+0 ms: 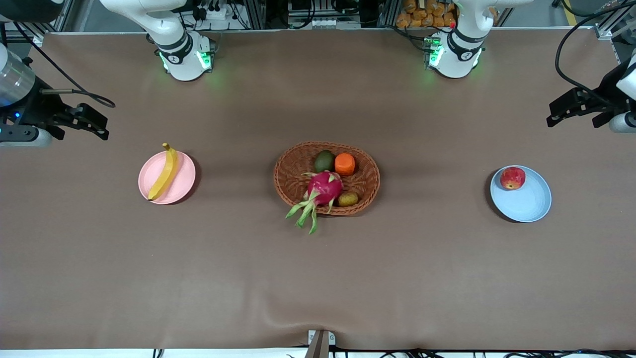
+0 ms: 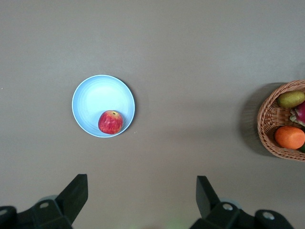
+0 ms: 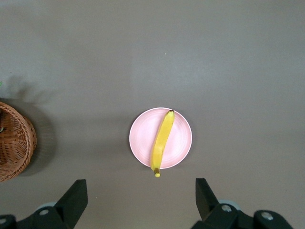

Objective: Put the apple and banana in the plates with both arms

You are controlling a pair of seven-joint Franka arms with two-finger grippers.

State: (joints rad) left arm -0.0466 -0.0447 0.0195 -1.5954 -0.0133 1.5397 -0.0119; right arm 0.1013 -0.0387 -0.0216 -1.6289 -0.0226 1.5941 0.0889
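The banana lies across the pale pink plate toward the right arm's end of the tabletop, its yellow stem tip poking just past the rim on the side farther from the front camera and its other end at the rim nearer that camera. The apple sits inside the light blue plate toward the left arm's end, close against the rim on the side farther from the front camera – red with yellowish patches, lying on its side.

Between the two plates, well apart from both, stands an oval wicker basket. In it are an orange round fruit, a dark green fruit beside it, a small brownish fruit and a magenta dragon fruit whose green leaves hang over the basket's rim toward the front camera.

The right claw hangs in the air at the right arm's end of the tabletop, fingers spread wide and grasping nothing; its wrist view looks straight down on the pink plate and banana. The left claw hangs at the left arm's end – likewise released, fingers wide apart with nothing between them, the blue plate and apple below in its wrist view.
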